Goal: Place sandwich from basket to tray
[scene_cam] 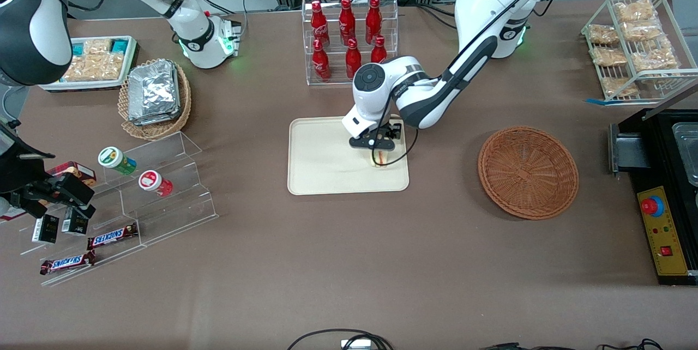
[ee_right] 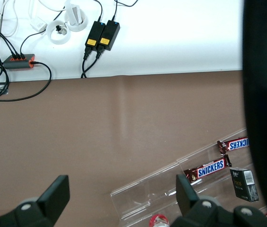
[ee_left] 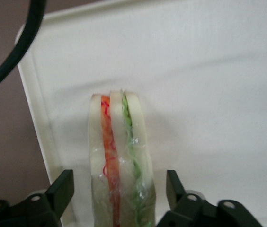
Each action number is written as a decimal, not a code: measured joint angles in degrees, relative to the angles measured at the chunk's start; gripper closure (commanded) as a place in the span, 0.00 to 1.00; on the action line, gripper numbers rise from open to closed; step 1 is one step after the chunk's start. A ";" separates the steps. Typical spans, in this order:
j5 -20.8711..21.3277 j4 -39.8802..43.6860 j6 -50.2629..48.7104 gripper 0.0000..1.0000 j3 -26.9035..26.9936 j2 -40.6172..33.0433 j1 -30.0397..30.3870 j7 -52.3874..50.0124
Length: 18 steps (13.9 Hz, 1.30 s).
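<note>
The sandwich [scene_cam: 380,160], a wrapped white-bread wedge with orange and green filling, stands on edge on the cream tray [scene_cam: 322,167], close to the rim at the working arm's end. My gripper [scene_cam: 380,152] hangs just above it and is open. In the left wrist view the sandwich [ee_left: 119,156] rests on the tray [ee_left: 209,94] between the two fingers [ee_left: 63,189], with a gap on each side, and the gripper [ee_left: 119,180] touches nothing. The reddish-brown basket [scene_cam: 528,172] lies beside the tray toward the working arm's end, with nothing in it.
A clear rack of red bottles [scene_cam: 349,39] stands farther from the front camera than the tray. A tan basket of foil packs [scene_cam: 155,96], a snack tray [scene_cam: 92,64] and a clear stepped shelf [scene_cam: 158,186] lie toward the parked arm's end. A wire snack rack [scene_cam: 632,44] and a black control box [scene_cam: 662,230] sit at the working arm's end.
</note>
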 measured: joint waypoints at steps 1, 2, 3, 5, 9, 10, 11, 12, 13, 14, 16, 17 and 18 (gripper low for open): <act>0.00 1.75 -1.15 0.01 0.06 -0.06 0.09 -0.87; 0.00 3.62 -2.77 0.01 0.10 -0.14 0.17 -1.94; 0.00 5.61 -4.47 0.01 0.14 -0.23 0.26 -2.79; 0.00 9.30 -7.74 0.01 0.26 -0.37 0.94 -3.99; -0.93 16.16 -16.51 0.01 0.33 -1.51 4.11 -4.91; -1.35 17.88 -19.22 0.01 0.34 -2.21 5.33 -4.92; -1.58 19.30 -21.41 0.01 0.34 -2.95 6.55 -4.92; -1.66 20.51 -23.14 0.01 0.34 -3.66 7.76 -4.92; -1.73 21.46 -24.51 0.01 0.36 -4.30 8.96 -4.92; -2.07 22.21 -25.60 0.01 0.38 -4.85 10.15 -4.91; -3.55 23.26 -27.39 0.01 0.39 -5.81 12.46 -4.76; -3.94 23.53 -28.35 0.01 0.38 -6.28 13.70 -4.15; -4.48 23.70 -29.13 0.01 0.40 -6.76 14.91 -2.85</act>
